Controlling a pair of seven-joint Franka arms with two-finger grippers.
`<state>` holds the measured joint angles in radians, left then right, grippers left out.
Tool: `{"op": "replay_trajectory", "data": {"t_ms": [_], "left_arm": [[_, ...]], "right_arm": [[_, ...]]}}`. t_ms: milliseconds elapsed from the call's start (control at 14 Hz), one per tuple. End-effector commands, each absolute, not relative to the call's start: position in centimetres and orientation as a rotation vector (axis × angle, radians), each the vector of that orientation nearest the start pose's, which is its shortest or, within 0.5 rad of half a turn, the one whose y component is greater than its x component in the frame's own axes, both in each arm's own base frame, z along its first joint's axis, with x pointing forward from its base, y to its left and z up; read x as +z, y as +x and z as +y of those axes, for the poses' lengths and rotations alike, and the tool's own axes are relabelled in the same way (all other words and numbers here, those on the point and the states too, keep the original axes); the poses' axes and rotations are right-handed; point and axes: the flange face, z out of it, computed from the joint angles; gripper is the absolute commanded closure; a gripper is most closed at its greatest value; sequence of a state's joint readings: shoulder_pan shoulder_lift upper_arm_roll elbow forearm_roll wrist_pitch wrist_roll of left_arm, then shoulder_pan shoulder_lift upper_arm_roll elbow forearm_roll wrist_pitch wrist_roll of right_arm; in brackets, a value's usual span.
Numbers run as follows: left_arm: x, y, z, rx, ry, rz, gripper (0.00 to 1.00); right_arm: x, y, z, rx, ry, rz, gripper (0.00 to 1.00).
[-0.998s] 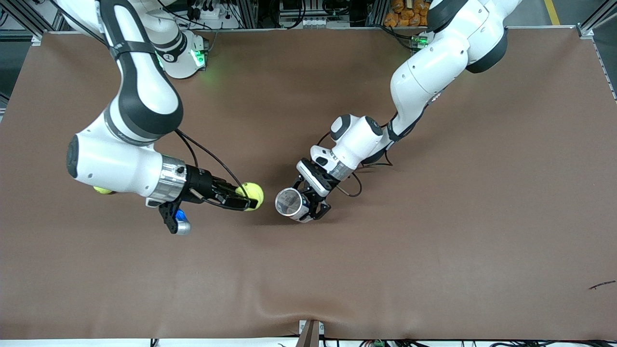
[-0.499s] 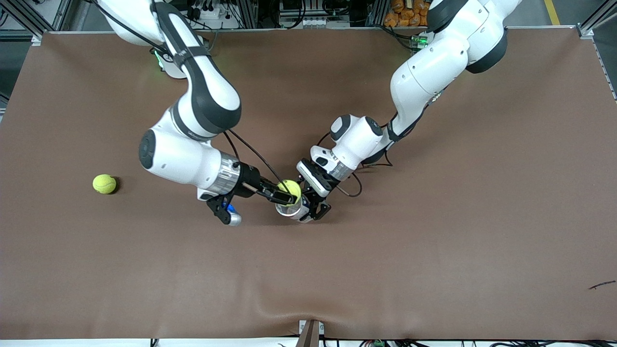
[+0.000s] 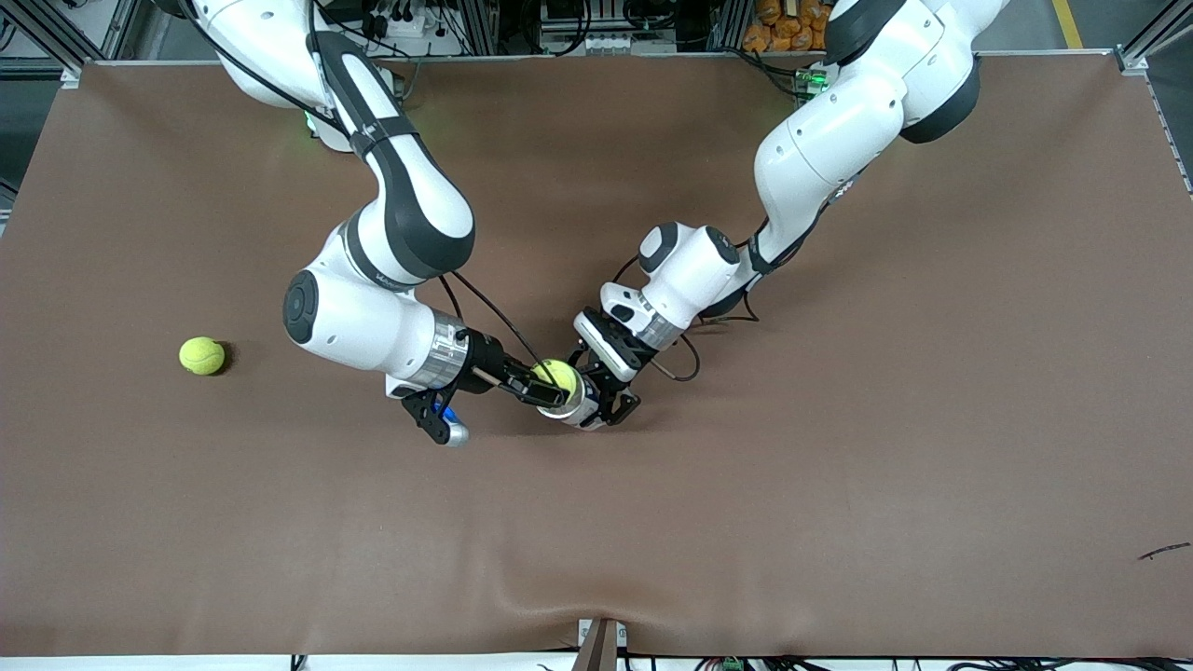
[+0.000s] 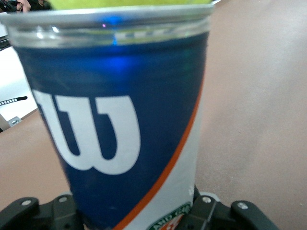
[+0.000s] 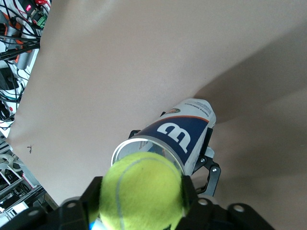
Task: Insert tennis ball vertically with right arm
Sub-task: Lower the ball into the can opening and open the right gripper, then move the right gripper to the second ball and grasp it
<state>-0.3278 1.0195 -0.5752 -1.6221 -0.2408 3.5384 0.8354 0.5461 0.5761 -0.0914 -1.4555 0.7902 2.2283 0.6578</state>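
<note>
Tennis ball (image 3: pixel 554 375) sits right at the mouth of the blue can (image 3: pixel 580 403), clenched between the fingers of the right pincer (image 3: pixel 550 387), which hangs over the can's rim. In the right wrist view the ball (image 5: pixel 142 190) shows directly above the can (image 5: pixel 170 138) opening, not yet dropped inside. The left pincer (image 3: pixel 610 396) is clenched around the can's lower body, holding it upright over the middle of the desk (image 3: pixel 839 466). Carrying and lining up look done; releasing and seating remain. A second ball (image 3: pixel 201 355) lies well away from the right arm's end.
</note>
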Motion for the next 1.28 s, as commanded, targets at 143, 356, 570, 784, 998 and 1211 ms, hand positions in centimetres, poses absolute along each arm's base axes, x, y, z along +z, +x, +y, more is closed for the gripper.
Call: {"op": "replay_trajectory", "data": {"t_ms": [143,356,570,784,998,1211], "left_arm": [[19.4,54.6,-47.3,-1.607,-2.778,1.426,0.30],[19.4,54.6,-47.3,-1.605,-2.779,1.427,0.30],[19.3,54.6,-47.3,-1.603,-2.779,1.429,0.30],[19.3,54.6,-47.1,-1.605,-2.767,1.440,0.30],[19.2,54.6,-47.0,-1.603,-2.764,1.447,0.26],[19.2,54.5,-47.0,-1.599,-2.766,1.449,0.22]], "right_arm": [[37.9,64.1,36.1,0.189,-2.408,0.738,0.00],[38.0,64.5,35.0,0.155,-2.463,0.710,0.00],[37.2,63.9,33.9,0.158,-2.667,0.574,0.00],[36.4,64.7,29.4,0.211,-2.781,0.423,0.00],[35.8,65.3,21.6,0.252,-2.900,0.172,0.00],[33.5,65.8,11.1,0.397,-2.960,0.025,0.00]]}}
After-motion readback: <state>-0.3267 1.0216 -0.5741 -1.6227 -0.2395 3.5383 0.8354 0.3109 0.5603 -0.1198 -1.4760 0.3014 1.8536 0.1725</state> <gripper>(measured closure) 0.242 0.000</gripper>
